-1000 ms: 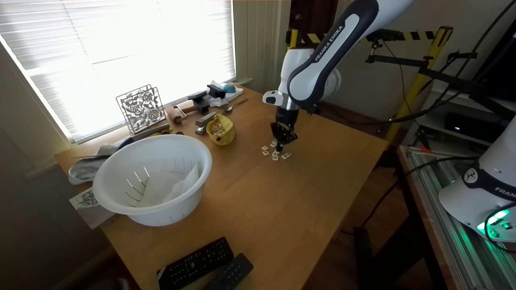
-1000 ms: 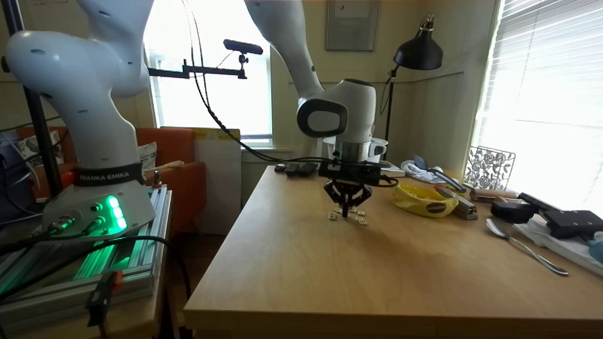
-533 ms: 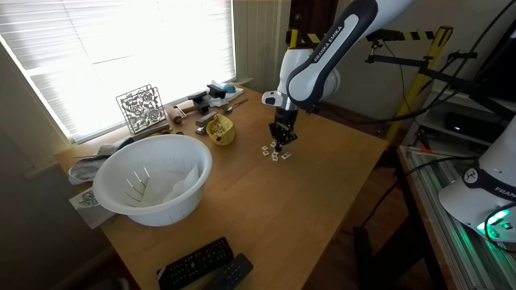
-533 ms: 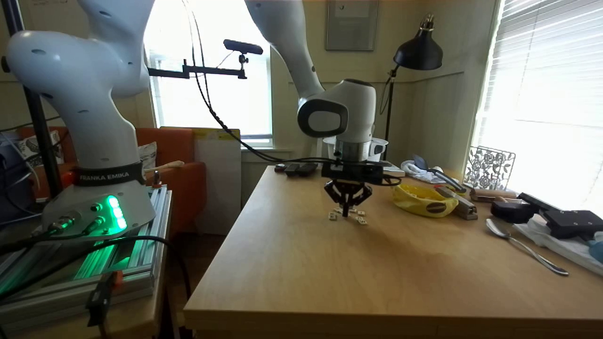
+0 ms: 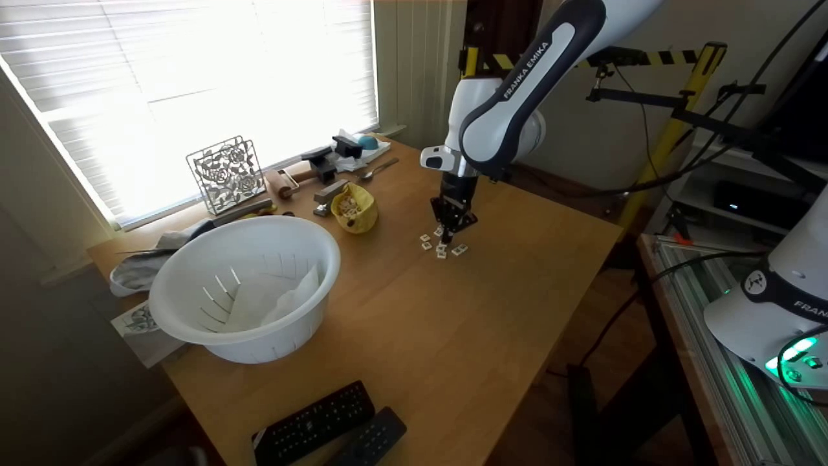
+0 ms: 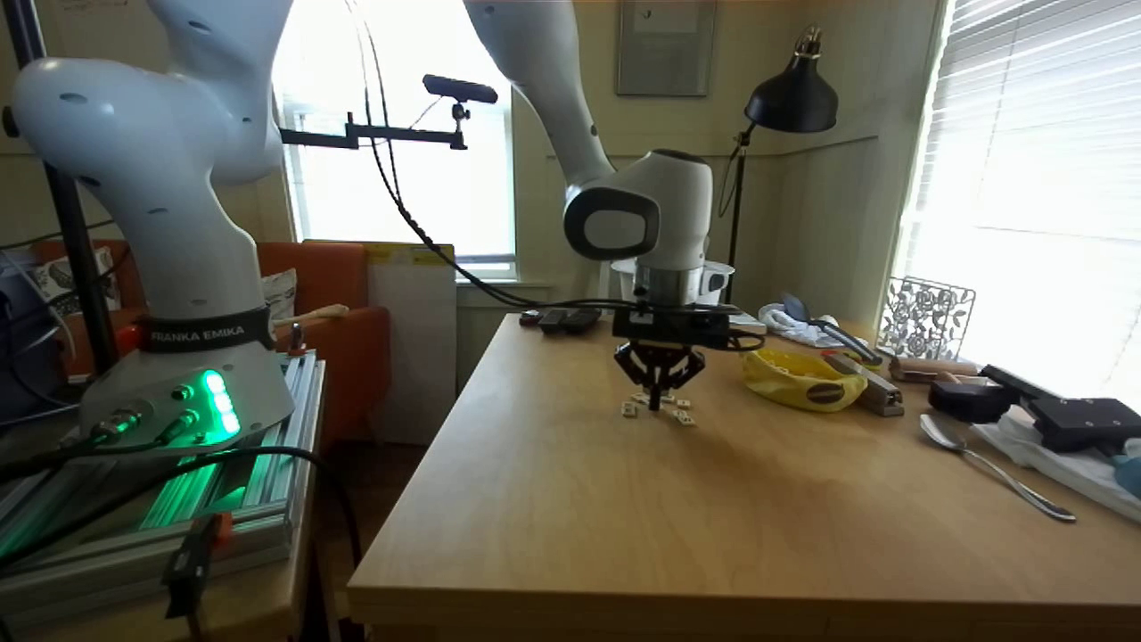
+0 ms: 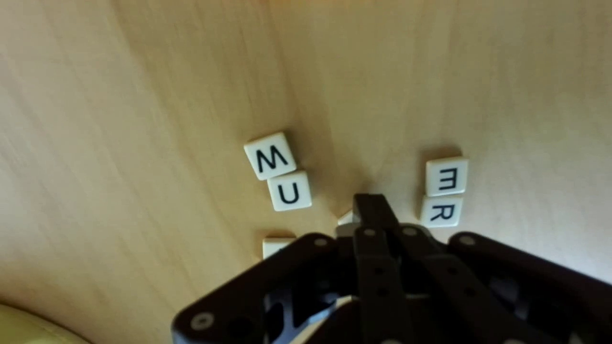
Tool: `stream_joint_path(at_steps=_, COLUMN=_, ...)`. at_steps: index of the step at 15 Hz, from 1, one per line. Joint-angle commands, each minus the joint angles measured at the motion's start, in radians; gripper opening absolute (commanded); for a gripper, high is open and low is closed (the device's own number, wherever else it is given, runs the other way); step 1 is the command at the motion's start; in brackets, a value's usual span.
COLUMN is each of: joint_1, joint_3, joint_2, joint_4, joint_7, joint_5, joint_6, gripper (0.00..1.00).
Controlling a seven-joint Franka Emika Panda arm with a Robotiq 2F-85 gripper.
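Note:
My gripper (image 7: 369, 197) is shut, its two black fingertips together, pointing down among small white letter tiles on the wooden table. In both exterior views the gripper (image 5: 446, 239) (image 6: 654, 407) is low over the tiles. In the wrist view an M tile (image 7: 270, 156) touches a U tile (image 7: 289, 192) left of the fingertips. An E tile (image 7: 447, 176) and an R tile (image 7: 442, 211) lie together on the right. A tile corner (image 7: 346, 218) shows beside the fingertips, mostly hidden by them. Another tile (image 7: 276, 246) is partly hidden by the left linkage. I see nothing held between the fingers.
A yellow pouch (image 5: 363, 217) (image 6: 802, 382) with tiles inside stands nearby. A large white basket (image 5: 259, 353), two black remotes (image 5: 317, 424), a stapler-like grey object (image 5: 331, 191), a spoon (image 6: 989, 473), a rolling pin (image 5: 281, 184) and a metal rack (image 5: 226, 175) are around it.
The gripper has shifted and turned very slightly, with its fingertips staying at nearly the same spot. It remains shut. The tiles show no clear movement.

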State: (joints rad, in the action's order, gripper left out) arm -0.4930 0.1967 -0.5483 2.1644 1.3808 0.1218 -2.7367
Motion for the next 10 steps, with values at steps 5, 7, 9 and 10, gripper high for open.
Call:
stream_joint_path(at_steps=5, joint_1=-0.014, joint_3=0.01, joint_2=0.001, joint_4=-0.028, joint_7=0.073, joint_5=0.046, joint_6=0.057, gripper=0.0)
stream_joint_path(at_steps=7, joint_1=-0.014, joint_3=0.012, joint_2=0.007, joint_4=-0.028, joint_7=0.088, joint_5=0.058, joint_6=0.06, gripper=0.0)
stream_joint_path(at_steps=9, joint_1=-0.009, joint_3=0.008, joint_2=0.019, joint_4=-0.023, joint_7=0.084, joint_5=0.075, joint_6=0.06, gripper=0.0)
stream_joint_path(at_steps=10, joint_1=-0.011, joint_3=0.01, joint_2=0.027, joint_4=-0.022, joint_7=0.081, joint_5=0.088, joint_6=0.07, gripper=0.0)
